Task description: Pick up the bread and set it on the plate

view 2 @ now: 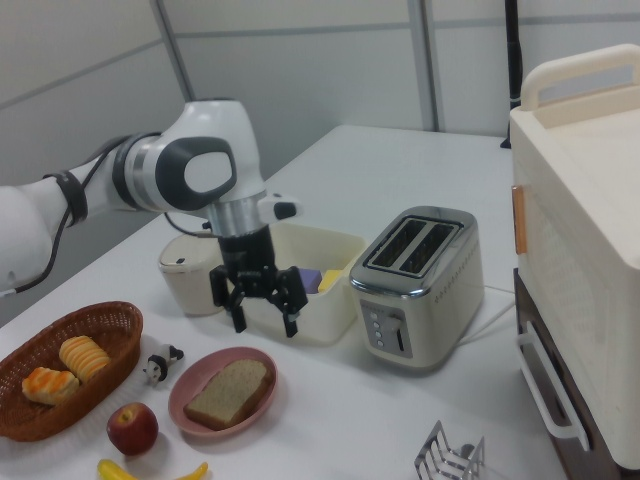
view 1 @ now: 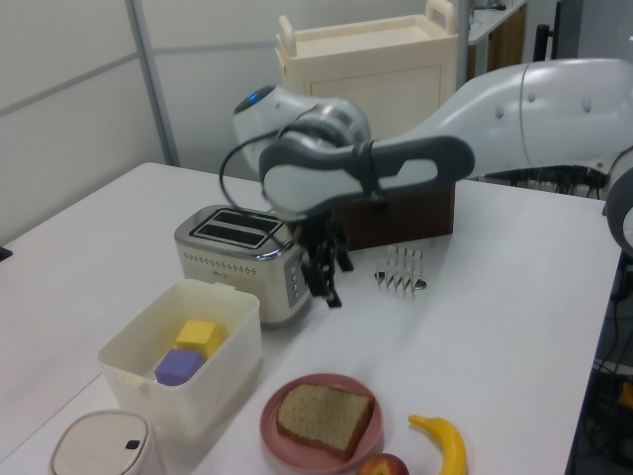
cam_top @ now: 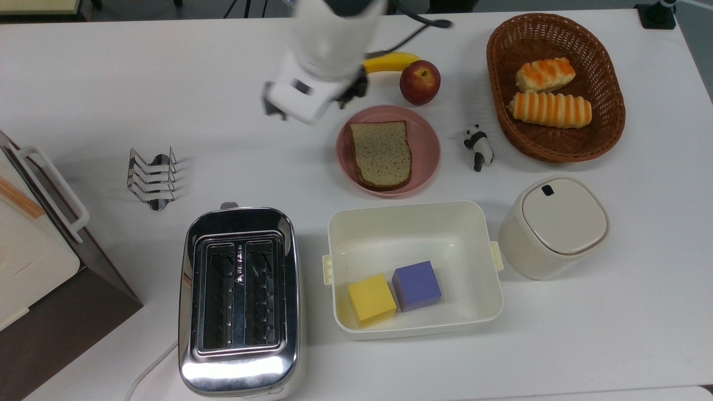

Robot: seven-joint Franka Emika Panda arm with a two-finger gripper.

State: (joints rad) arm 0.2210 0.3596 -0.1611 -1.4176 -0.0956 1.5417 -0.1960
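Top view has the bread (cam_top: pixel 382 154) lying flat in the pink plate (cam_top: pixel 426 133), rounded top toward the table's near edge, long axis running far edge to near edge. Nearby, the white tub (cam_top: pixel 415 223) holds a yellow cube (cam_top: pixel 371 299) and a purple cube (cam_top: pixel 416 285); the basket (cam_top: pixel 607 120) has two striped rolls (cam_top: pixel 548 108). The gripper (view 2: pixel 259 318) hangs empty, fingers spread wide, well apart from the bread, off to the top view's left.
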